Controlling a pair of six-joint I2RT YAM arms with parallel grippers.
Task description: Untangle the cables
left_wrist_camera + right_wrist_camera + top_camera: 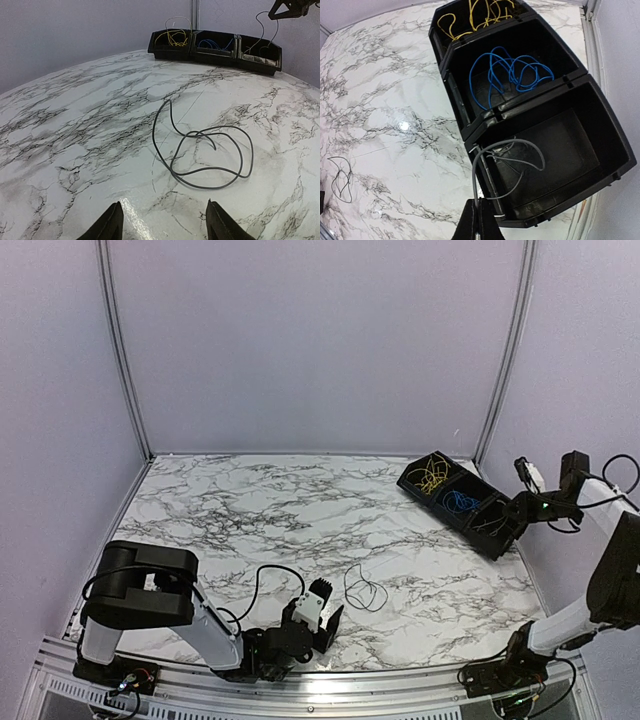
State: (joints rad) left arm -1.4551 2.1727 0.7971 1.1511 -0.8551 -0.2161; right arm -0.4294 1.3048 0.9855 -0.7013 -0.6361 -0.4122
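My left pincer [165, 222] sat half open, empty; loose black cable [200, 134] lay just ahead, slightly right; right pincer [479, 220] pinched a grey cable [474, 175].

A white desk [250, 510] with grey-black marble veining spans the enclosure. Near its far right corner sits a black bin [215, 55], three open compartments in a row, set askew to the desk's edges. Plain lavender walls [320, 340] close three sides, joined by metal posts [120, 350]. A metal rail [330, 702] runs along the near edge.
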